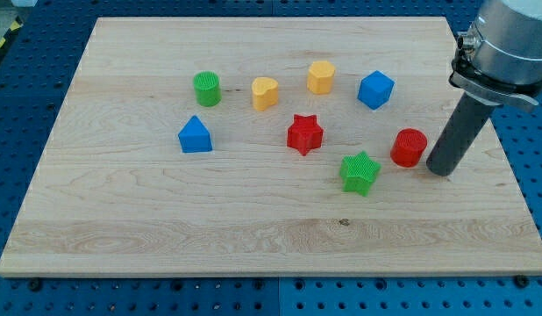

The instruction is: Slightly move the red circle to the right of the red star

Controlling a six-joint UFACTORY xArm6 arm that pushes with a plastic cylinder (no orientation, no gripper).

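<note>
The red circle (410,147) stands on the wooden board at the view's right. The red star (304,134) lies to its left, near the board's middle, with a clear gap between them. My tip (439,169) rests on the board just right of the red circle, close to it; contact cannot be told. The dark rod rises up and to the right from the tip.
A green star (360,172) lies just below and left of the red circle. A blue cube (375,89), a yellow block (320,77), a yellow heart (265,93), a green cylinder (207,89) and a blue triangular block (195,135) spread across the board. The board's right edge (508,158) is near the rod.
</note>
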